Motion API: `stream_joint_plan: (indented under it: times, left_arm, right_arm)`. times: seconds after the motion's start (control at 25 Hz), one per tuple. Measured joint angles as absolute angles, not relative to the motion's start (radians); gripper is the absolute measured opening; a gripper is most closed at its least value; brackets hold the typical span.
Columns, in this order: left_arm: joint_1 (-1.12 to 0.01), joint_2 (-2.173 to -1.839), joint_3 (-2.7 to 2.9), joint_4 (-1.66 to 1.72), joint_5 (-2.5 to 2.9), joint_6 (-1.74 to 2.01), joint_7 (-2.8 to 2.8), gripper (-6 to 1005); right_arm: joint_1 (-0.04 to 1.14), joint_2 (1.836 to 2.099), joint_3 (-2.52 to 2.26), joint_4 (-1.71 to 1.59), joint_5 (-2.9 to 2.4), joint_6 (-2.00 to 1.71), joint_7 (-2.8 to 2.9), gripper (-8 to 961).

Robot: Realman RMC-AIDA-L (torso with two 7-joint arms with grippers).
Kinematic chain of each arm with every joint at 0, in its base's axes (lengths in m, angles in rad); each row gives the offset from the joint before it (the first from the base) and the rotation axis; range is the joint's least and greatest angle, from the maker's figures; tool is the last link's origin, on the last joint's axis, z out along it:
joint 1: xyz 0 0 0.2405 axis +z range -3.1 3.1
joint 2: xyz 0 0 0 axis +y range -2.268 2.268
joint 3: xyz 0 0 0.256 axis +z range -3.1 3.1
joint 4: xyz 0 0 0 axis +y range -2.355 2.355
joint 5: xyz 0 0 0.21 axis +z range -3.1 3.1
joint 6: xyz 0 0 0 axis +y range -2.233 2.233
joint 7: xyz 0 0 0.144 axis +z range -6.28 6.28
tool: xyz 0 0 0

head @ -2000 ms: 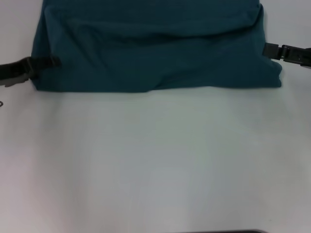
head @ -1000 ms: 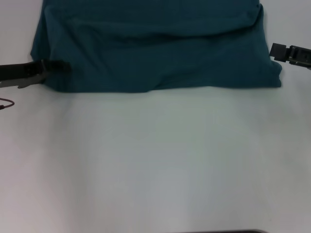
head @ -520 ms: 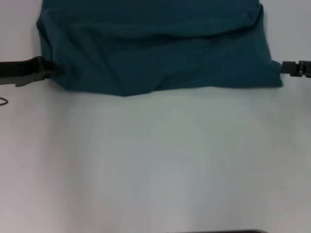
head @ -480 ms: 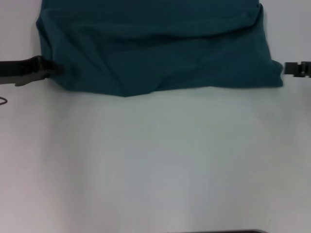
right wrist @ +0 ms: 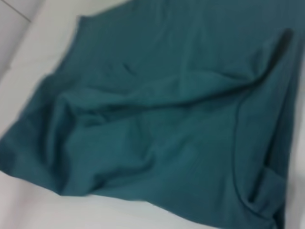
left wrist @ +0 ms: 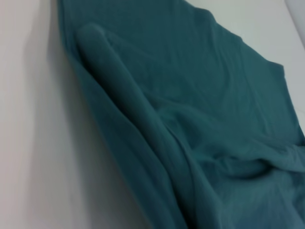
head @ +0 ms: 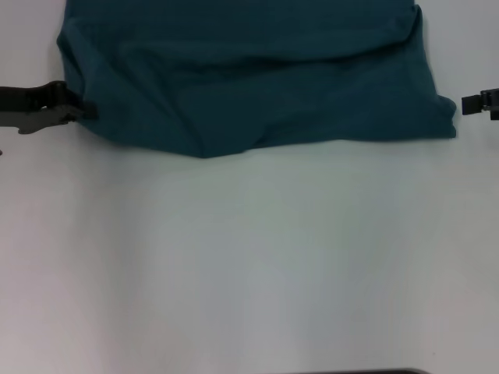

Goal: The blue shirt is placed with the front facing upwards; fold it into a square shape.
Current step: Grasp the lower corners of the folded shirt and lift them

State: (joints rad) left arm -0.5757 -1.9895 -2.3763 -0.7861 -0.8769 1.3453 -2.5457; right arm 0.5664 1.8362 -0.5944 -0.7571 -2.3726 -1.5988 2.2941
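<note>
The blue shirt (head: 249, 70) lies across the far part of the white table as a wide folded band with its plain side up; no letters show. Its near left corner is drawn in, so the front edge slants. My left gripper (head: 87, 111) is at the shirt's left edge, shut on the cloth there. My right gripper (head: 466, 104) is just off the shirt's right edge, apart from it. The left wrist view shows a raised fold of the shirt (left wrist: 190, 105). The right wrist view shows the shirt (right wrist: 167, 119) wrinkled on the table.
The white table (head: 249, 265) stretches bare from the shirt's front edge to the near edge. A dark strip (head: 351, 372) lies at the very bottom of the head view.
My left gripper pushed in onto the shirt's left edge, then drew back left; the near left corner pulled in. My right gripper moved away to the right, off the shirt.
</note>
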Motion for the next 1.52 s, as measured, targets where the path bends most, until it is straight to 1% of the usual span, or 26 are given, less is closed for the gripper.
stream_joint_plan:
  times: [0.4,0.6,0.68,0.96,1.32,1.4,1.52]
  left_arm:
    - [-0.578,-1.997,-2.384,-0.785,-0.877,1.336,-2.547,0]
    - [-0.585,-1.999,-2.384,-0.785,-0.878,1.334,-2.547,0]
    - [-0.585,-2.001,-2.384,-0.785,-0.878,1.329,-2.546,-1]
    - [-0.583,-2.003,-2.384,-0.785,-0.880,1.318,-2.545,-1]
    - [-0.584,-2.007,-2.384,-0.785,-0.883,1.312,-2.544,0]
    - [-0.585,-2.007,-2.384,-0.785,-0.883,1.311,-2.544,0]
    - [-0.587,-2.007,-2.384,-0.785,-0.883,1.309,-2.544,-1]
  right_arm:
    - [0.613,1.912,-0.636,-0.755,-2.505,-1.436,2.299,903]
    - [0.626,1.938,-0.642,-0.750,-2.504,-1.401,2.297,896]
    - [0.634,1.943,-0.648,-0.742,-2.506,-1.392,2.299,893]
    - [0.657,1.946,-0.663,-0.718,-2.536,-1.365,2.308,882]
    - [0.656,1.945,-0.672,-0.717,-2.542,-1.342,2.318,869]
    - [0.656,1.950,-0.673,-0.714,-2.550,-1.328,2.319,865]
    - [0.661,1.966,-0.674,-0.709,-2.552,-1.314,2.316,861]
